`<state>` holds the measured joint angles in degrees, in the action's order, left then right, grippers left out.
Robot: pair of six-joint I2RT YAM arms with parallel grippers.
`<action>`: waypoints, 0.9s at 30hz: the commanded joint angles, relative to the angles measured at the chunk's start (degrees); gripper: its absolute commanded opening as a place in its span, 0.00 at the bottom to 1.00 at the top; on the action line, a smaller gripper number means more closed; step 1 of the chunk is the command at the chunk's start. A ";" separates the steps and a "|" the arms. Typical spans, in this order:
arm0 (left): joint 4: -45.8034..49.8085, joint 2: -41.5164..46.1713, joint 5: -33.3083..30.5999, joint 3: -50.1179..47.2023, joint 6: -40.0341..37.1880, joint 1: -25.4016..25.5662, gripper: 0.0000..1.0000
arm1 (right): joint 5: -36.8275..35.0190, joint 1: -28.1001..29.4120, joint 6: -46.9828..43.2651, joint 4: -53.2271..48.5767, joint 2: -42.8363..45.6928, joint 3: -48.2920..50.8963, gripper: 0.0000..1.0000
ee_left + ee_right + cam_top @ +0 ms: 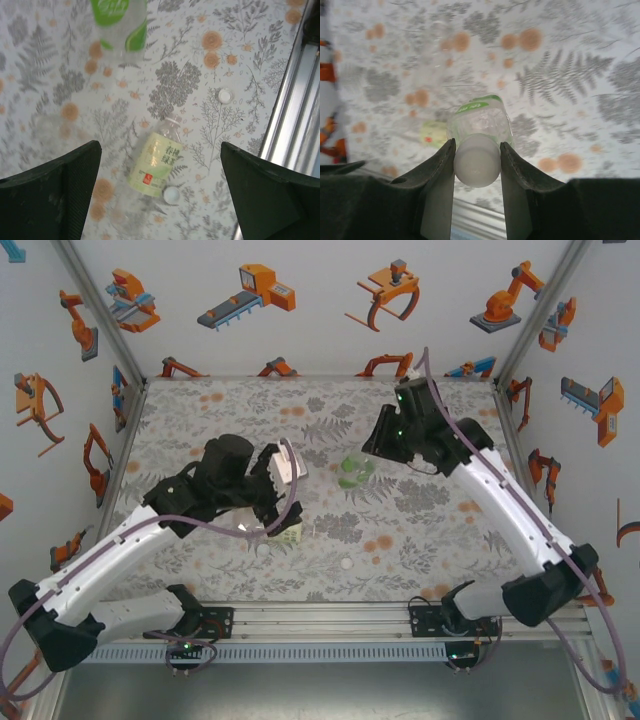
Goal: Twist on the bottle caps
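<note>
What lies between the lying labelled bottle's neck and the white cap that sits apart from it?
Only bare floral mat. The left wrist view shows the labelled bottle and that white cap apart, with nothing between them.

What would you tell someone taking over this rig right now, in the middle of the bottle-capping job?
Left tool: open, empty, over the slim bottle, which lies on its side on the mat, neck apparently bare.
Right tool: shut on a white cap at the top of the lifted green bottle; whether it is threaded on cannot be told.
A loose cap lies beside the slim bottle's base, and a second cap nearer the rail.
Done: nothing confirmed.
Left: finish the green bottle's cap, then stand and cap the slim bottle.
</note>
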<state>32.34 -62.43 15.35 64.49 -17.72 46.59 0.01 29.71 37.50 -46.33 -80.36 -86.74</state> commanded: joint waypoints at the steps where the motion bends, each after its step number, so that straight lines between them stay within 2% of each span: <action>1: 6.35 -2.52 -1.31 4.98 12.83 -4.89 0.90 | -2.11 -3.36 -12.05 -2.67 -5.53 -5.33 0.13; 4: 9.86 -3.44 -0.09 5.87 13.25 -6.05 0.85 | -2.21 -6.35 -15.87 -2.47 -11.55 -9.53 0.13; 7: 8.72 -2.38 0.32 3.78 14.38 -6.14 0.84 | -2.85 -8.37 -19.11 -2.54 -17.75 -14.39 0.12; 16: 11.09 -2.17 2.05 2.03 16.78 -6.25 0.78 | -4.99 -12.57 -21.69 -1.78 -30.69 -24.09 0.11; 22: 11.46 -2.50 2.45 2.24 16.16 -6.26 0.77 | -6.76 -12.69 -23.04 -0.64 -34.72 -25.68 0.13; 27: 11.31 -1.98 1.34 1.77 15.56 -6.33 0.77 | -6.08 -12.73 -22.35 -0.11 -35.83 -24.28 0.19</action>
<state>42.72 -65.43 16.47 66.61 -2.09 40.47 -5.26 17.02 15.59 -46.87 -115.94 -110.50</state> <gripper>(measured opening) 0.773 0.366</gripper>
